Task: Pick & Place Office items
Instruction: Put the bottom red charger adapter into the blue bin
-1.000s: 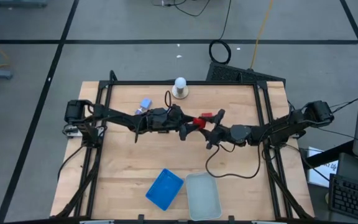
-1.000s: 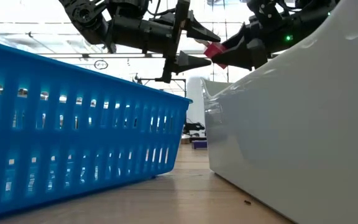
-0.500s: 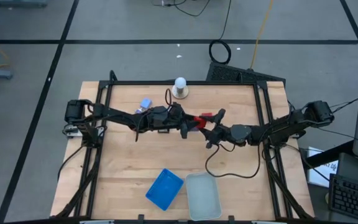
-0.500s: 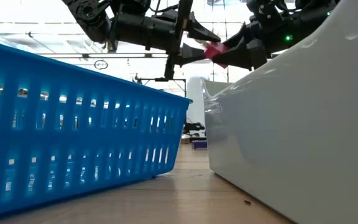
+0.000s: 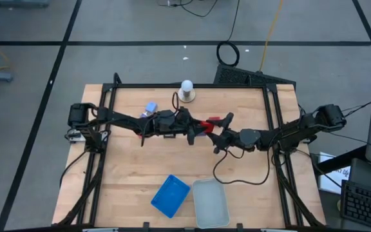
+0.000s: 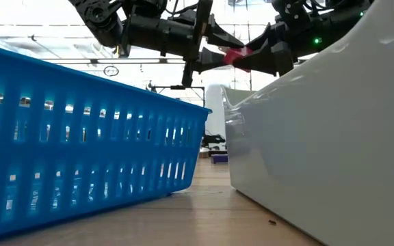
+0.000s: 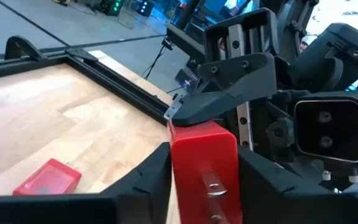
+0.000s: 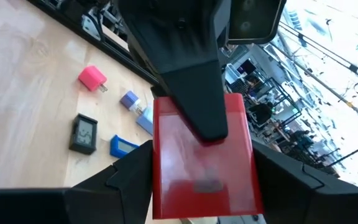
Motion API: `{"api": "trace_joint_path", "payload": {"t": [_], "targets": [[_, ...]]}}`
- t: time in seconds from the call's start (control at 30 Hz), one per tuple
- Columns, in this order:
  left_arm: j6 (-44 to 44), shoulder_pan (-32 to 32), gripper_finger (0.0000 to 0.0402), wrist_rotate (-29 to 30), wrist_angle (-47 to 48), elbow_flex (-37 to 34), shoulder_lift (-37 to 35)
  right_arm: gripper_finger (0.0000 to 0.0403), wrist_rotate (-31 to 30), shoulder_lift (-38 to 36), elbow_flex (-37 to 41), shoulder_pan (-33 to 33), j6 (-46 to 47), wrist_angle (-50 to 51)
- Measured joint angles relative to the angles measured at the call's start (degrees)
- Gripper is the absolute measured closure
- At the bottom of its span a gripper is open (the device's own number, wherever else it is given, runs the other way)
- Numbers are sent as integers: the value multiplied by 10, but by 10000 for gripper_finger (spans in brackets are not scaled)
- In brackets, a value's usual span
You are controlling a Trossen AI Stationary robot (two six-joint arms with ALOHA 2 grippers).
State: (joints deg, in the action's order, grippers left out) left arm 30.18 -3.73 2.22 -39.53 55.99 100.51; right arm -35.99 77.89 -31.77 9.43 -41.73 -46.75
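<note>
A red block (image 5: 206, 124) hangs in the air over the middle of the table, between my two grippers. My left gripper (image 5: 197, 127) reaches in from the table's left and is shut on one end of it. My right gripper (image 5: 215, 131) comes from the table's right and is shut on the other end. Other office items lie on the wood at the far left: a pink-red block (image 8: 92, 78), blue pieces (image 8: 129, 98), a black rectangle (image 8: 83, 133); in the high view they show as a small cluster (image 5: 150, 107). My left gripper pinches the red block's left end (image 7: 202, 163) between its two fingers (image 7: 149, 177), one on each opposite side. The fingers lie about level, reaching in from the table's left. The block is clear of the table. My right gripper pinches the block's right end (image 8: 204, 163) between its two fingers (image 8: 124, 182), across its narrow sides. It comes about level from the table's right. The block is held high above the wood (image 6: 234, 55), with the left gripper's finger lying on its broad face.
A white ball on a round base (image 5: 186, 90) stands at the far edge. A blue tray (image 5: 170, 195) and a clear tray (image 5: 210, 202) sit side by side at the near edge. A black frame (image 5: 192, 86) runs around the tabletop.
My left gripper, open a second ago beside the red block, has shut on the block's left end. The block, held by my right gripper all along, stays in the air at about the same place.
</note>
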Motion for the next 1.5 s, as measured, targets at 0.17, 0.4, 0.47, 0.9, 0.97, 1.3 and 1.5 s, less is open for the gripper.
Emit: {"api": "trace_joint_path", "payload": {"t": [0.17, 0.4, 0.47, 0.9, 0.97, 1.3, 1.5], "targets": [[-8, -6, 280, -27, -2, 0, 0, 176, -3, 0, 0, 0, -4, 0], [-34, -22, 280, -79, -9, 0, -4, 165, -27, 0, 0, 6, 12, -5], [-45, -25, 280, -85, -9, 0, -9, 163, -41, 0, -1, 9, 23, -7], [-128, -41, 280, -53, 28, -1, -84, 142, -34, -1, 5, 9, 146, -14], [-135, -43, 280, -38, 25, 0, -94, 138, -17, 4, 3, 10, 159, -10], [-203, -24, 280, -84, 54, -8, -132, 145, -5, -14, 1, 11, 210, -6], [-230, 0, 280, -97, 66, -46, -172, 149, 82, -59, 27, 7, 269, -2]]}}
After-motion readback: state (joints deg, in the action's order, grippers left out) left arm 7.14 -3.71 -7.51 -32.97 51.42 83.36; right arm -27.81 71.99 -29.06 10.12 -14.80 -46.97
